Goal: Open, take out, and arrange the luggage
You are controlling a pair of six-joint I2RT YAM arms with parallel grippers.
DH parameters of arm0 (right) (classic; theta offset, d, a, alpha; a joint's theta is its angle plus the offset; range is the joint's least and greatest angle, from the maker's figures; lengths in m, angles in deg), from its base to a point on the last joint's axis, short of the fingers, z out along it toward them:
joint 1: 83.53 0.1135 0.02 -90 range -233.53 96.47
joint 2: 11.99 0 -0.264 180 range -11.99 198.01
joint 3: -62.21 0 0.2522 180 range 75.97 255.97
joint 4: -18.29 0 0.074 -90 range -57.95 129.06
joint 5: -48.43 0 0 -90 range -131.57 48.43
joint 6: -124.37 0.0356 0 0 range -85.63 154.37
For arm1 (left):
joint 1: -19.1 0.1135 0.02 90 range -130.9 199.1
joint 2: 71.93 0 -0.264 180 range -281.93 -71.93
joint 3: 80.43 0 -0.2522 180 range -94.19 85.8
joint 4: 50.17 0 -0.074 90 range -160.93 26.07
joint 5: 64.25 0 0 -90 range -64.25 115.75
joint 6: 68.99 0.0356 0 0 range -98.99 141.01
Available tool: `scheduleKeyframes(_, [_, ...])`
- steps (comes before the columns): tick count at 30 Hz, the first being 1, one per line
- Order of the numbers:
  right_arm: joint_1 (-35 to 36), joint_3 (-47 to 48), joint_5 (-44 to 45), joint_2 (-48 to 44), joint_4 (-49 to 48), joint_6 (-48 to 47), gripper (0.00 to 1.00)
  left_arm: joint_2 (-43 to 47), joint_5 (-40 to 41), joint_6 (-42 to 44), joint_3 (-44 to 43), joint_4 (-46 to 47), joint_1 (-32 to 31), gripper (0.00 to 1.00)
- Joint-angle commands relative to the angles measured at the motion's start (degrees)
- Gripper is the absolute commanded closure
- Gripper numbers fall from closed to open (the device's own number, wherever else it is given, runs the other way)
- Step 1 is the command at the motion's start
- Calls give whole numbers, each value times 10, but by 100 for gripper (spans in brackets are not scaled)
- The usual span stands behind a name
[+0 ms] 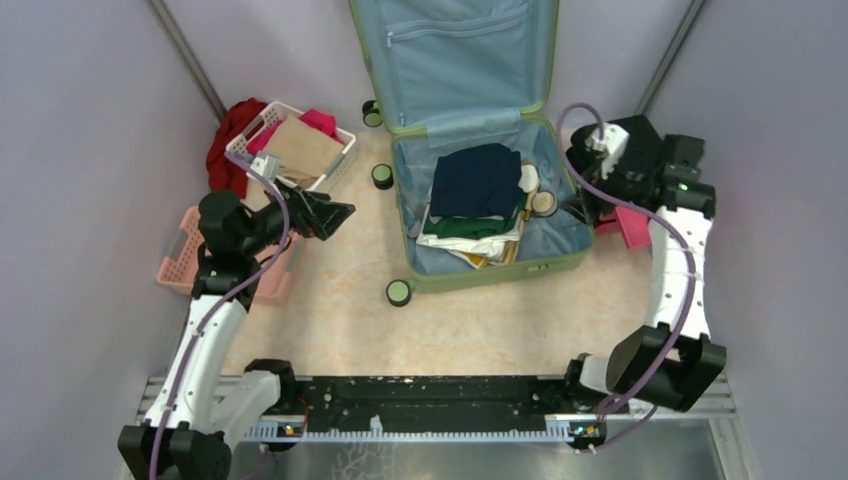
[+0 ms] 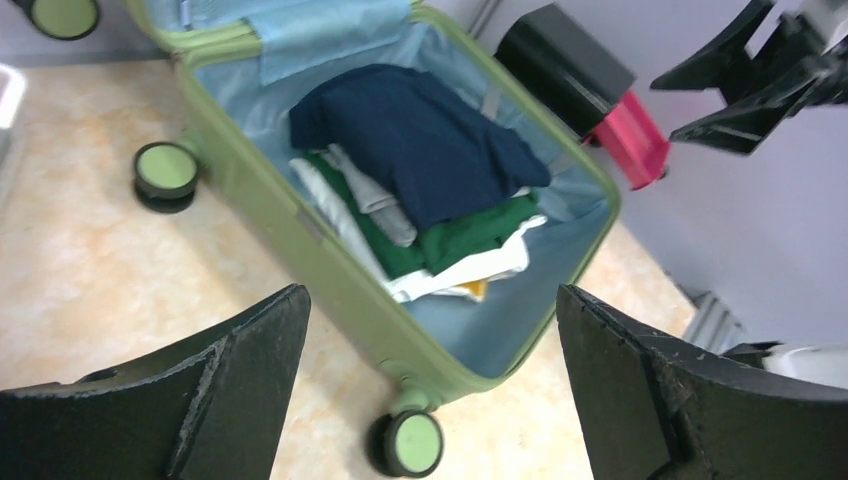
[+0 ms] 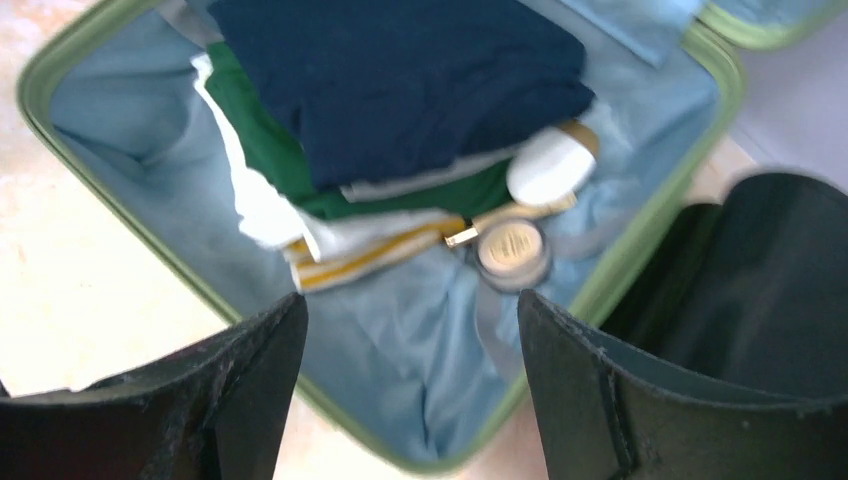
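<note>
Two arms: both raised off the worktop [image 1: 330, 320], left arm [image 1: 205, 340] to the left of the luggage [image 1: 480, 275], right arm [image 1: 678, 270] to its right.
Luggage position: flat on the worktop at centre, wide open, lid raised toward the back wall, light blue lining on show in both halves.
Left jaws: released, spread wide, gripping nothing; hovering over bare worktop just left of the luggage, pointing toward it.
Right jaws: released as well, spread apart, empty; hanging above the right rim of the luggage, near the round tin [image 1: 544, 203].
Top of the pile: navy folded garment [image 1: 478, 178], covering most of the stack.
Under it: green garment [image 1: 470, 227], then white cloth with yellow stripes [image 3: 340, 255] peeking out at the near edge.
Right of the pile: white rounded item [image 1: 528, 178] touching the navy fold, gold-topped tin just beside it on the lining.
Wheels: near-left caster [image 1: 398, 292] at the front corner, two more along the left side.
Left background: white basket [image 1: 295, 150] holding tan and pink cloth, red cloth [image 1: 228, 140] slumped against its left side, pink basket [image 1: 185, 255] nearer, partly under the left arm.
Right background: black-and-pink case [image 1: 630, 225] just beside the luggage's right wall, partly hidden by the right arm.
</note>
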Motion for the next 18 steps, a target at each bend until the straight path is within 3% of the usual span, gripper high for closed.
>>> scheduleKeyframes(1, [116,60,112,54,-47,48,24,29,67,106,25,-57,-3,1])
scheduleKeyframes(11, [246,122,418,198,-43,63,21,131,174,137,181,-10,-3,1])
scheduleKeyframes(18, [260,94,501,248,-97,36,20,111,198,156,165,-39,-3,1])
